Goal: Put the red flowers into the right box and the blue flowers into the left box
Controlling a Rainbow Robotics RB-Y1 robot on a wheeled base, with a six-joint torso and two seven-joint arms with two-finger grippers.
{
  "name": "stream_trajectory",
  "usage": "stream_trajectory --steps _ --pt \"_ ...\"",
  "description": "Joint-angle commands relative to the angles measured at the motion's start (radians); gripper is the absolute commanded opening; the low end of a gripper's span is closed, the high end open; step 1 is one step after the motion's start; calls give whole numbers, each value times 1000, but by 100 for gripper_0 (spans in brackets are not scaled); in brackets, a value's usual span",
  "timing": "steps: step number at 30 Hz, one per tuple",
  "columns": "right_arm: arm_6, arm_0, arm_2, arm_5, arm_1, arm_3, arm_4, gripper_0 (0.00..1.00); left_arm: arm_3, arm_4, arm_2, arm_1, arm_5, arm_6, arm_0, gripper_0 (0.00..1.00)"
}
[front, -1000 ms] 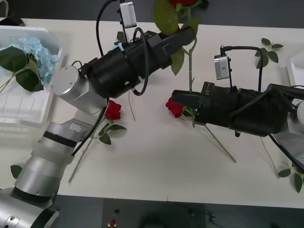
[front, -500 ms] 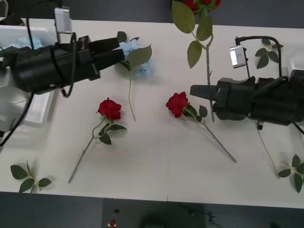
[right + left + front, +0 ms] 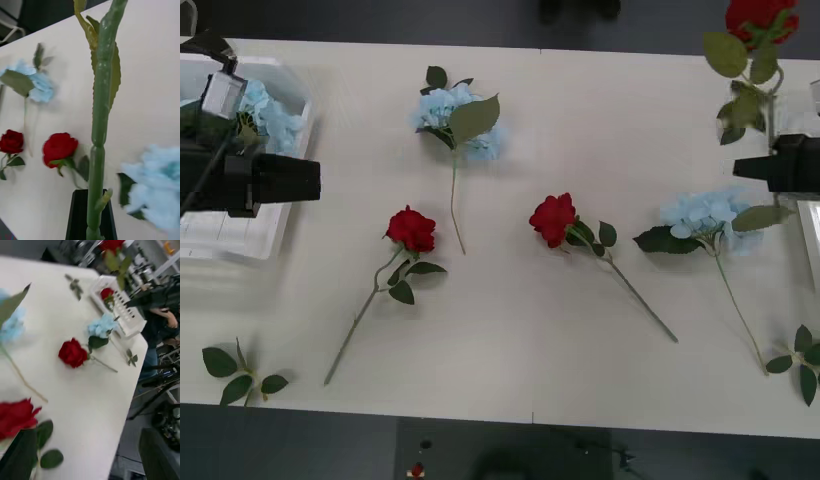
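Right claw [image 3: 740,168] at the far right edge of the surface [image 3: 510,380], clenched on the green stem [image 3: 98,123] of a red rose [image 3: 758,14], bloom raised high beyond the right box's far left corner; only that box's rim in sight in the front view. Left claw [image 3: 315,180] moving over the right rim of the left box [image 3: 230,235], fingers spread at the two corners of its wrist view and grasping nothing; blue flower [image 3: 268,112] already lying inside that tray.

Judged as the carry step for one red flower, nearly over its tray; next move likely calling for a lowering of the stem until bloom and leaves lie within the rim, then a release; long stem liable to hang over the edge if dropped crosswise.

Still loose on the surface: a red rose left of centre [image 3: 411,229]; another at centre [image 3: 553,218]; a blue cluster at the far middle [image 3: 455,112]; a second blue cluster [image 3: 700,215] near the right claw; bloomless leaf sprig [image 3: 238,370] at the near left corner, no part of the sorting.
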Motion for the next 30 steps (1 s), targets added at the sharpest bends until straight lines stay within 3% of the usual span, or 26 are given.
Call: stream_trajectory --steps 1,7,12,14,15,16,23,30 --pt "-27 -14 -8 0 -77 107 51 0 -135 -124 2 47 5 178 -13 78" --pt "-27 -21 -8 0 -125 246 137 0 -320 -361 -58 47 -17 415 -11 78" --pt "-18 -38 -6 0 -131 338 218 0 -394 -538 -198 47 -136 507 7 78" --pt "-16 -40 -8 0 -132 364 243 0 -396 -599 -268 47 -216 512 21 84" --pt "-16 -40 -6 -2 -134 380 260 0 -396 -647 -319 45 -280 514 32 95" --pt "-15 -40 -6 -2 -134 389 270 0 -394 -685 -354 47 -323 515 38 99" --pt "-6 -40 -8 -2 -152 429 378 0 -314 -883 -563 42 -566 520 62 100" --pt "5 -40 -8 -2 -163 432 430 0 -305 -969 -607 41 -633 514 116 100"
